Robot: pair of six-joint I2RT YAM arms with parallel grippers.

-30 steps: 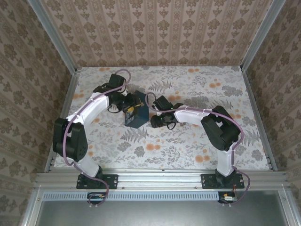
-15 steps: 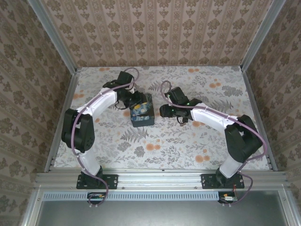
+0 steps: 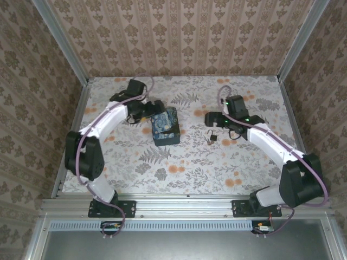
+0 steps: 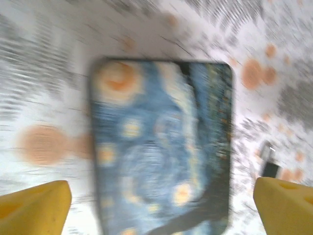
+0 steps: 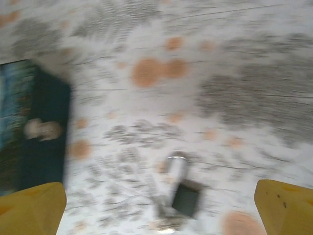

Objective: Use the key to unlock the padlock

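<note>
Left gripper [image 4: 160, 208]: yellow fingertips [image 4: 34, 205] spread wide, nothing between them, poised over the swirl-painted box [image 4: 161, 147]. Right gripper [image 5: 159, 208]: likewise released and empty, with the padlock [image 5: 186, 199] lying loose on the cloth just under it. A pale glint [image 5: 165, 224] beside the lock was too blurred to call a key. From overhead we logged the padlock [image 3: 211, 138] flat on the table [image 3: 244, 162], to the right of the box [image 3: 165, 127] and just in front of the right gripper [image 3: 212, 119], touching neither. We could not tell whether the shackle had sprung. If it had not, we judged that the whole job remained: pick up lock and key, insert, turn. The lock sat well clear of the table edges with open cloth all round. The box crowded the left gripper [image 3: 146, 111], and the right arm ran near the side wall [image 3: 320, 108].
</note>
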